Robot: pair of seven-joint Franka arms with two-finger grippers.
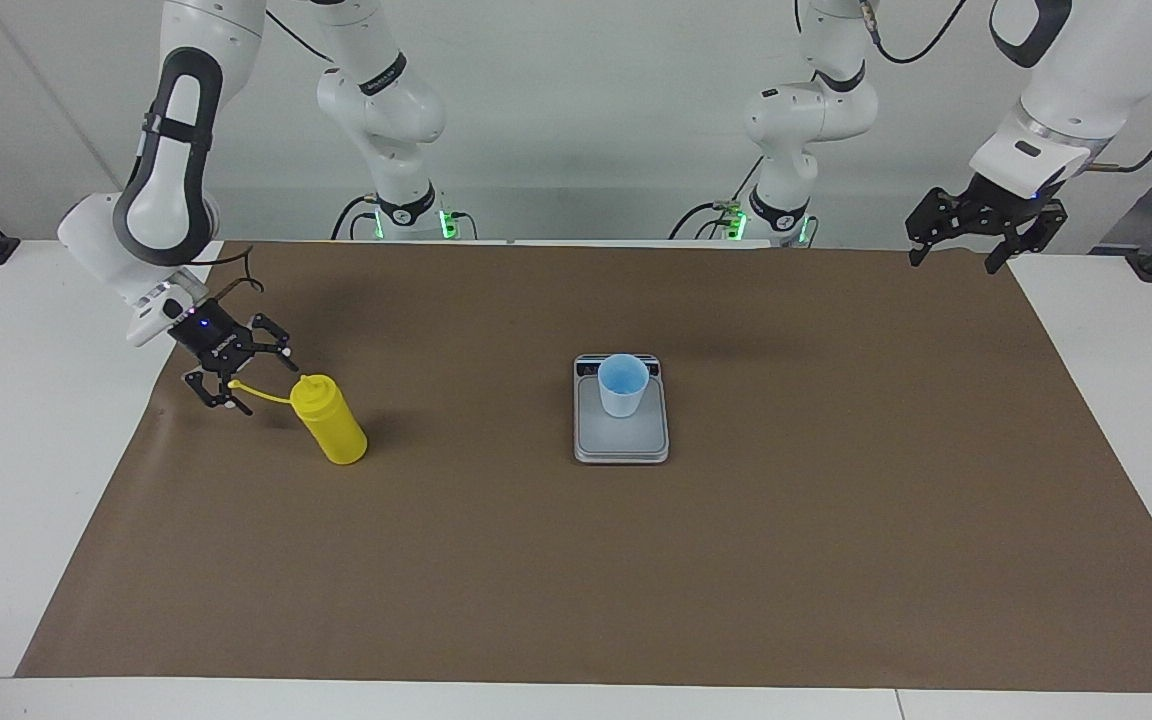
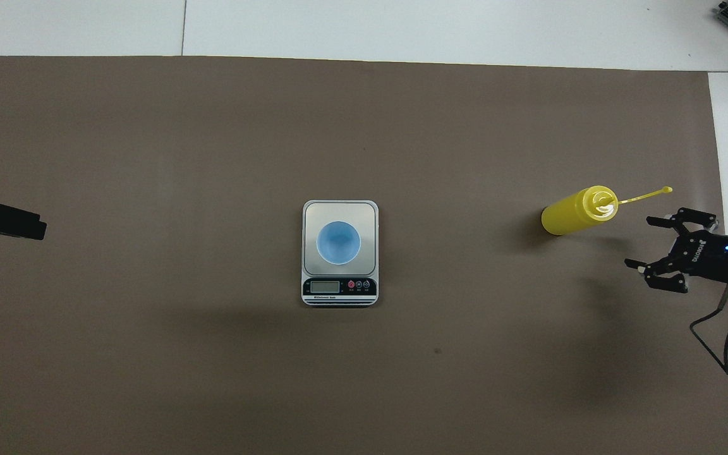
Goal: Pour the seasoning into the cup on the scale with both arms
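- right gripper [image 1: 236, 374] was seen wide open with nothing held, the seasoning [image 1: 332, 420] just ahead of the jaws, unclamped.
- the body should probably be squared between them, clear of the cap strap [image 1: 258, 391].
- left gripper [image 1: 970, 234] was parked open and empty; cup [image 1: 623, 384] sat on scale [image 1: 621, 441].

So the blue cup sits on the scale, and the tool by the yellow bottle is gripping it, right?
Not quite. The cup does sit on the scale, but the facing view shows the right tool open beside the yellow bottle, not gripping it.
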